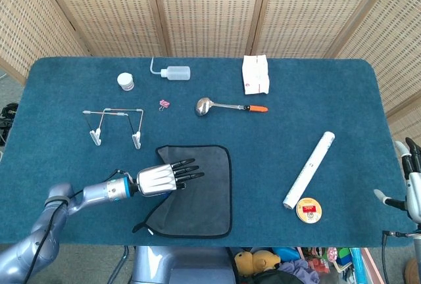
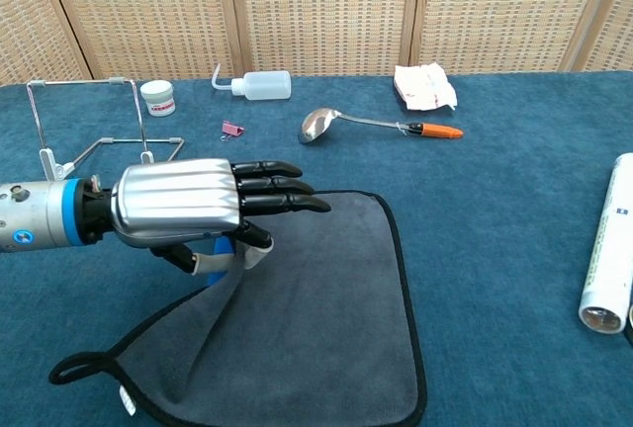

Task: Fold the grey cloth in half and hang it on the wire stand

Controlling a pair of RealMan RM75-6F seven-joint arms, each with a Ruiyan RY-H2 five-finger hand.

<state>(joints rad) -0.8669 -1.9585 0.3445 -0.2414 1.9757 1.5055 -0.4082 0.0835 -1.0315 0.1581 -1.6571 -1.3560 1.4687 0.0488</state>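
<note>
On the blue desk (image 1: 329, 100), the left hand (image 1: 158, 179) grasps the grey cloth's (image 1: 207, 195) left edge in its fingers (image 2: 282, 188) (lifted, folding rightward), wire stand (image 1: 115, 125) just beyond.

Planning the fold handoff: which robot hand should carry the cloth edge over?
Left. The left robot hand already grips the grey cloth at its lifted left edge; the right robot hand sits off the table's right side.

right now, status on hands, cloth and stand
Left hand grips grey cloth edge, lifted, partway across. Right hand idle at table edge, open. Wire stand upright, nothing blocking it.
</note>
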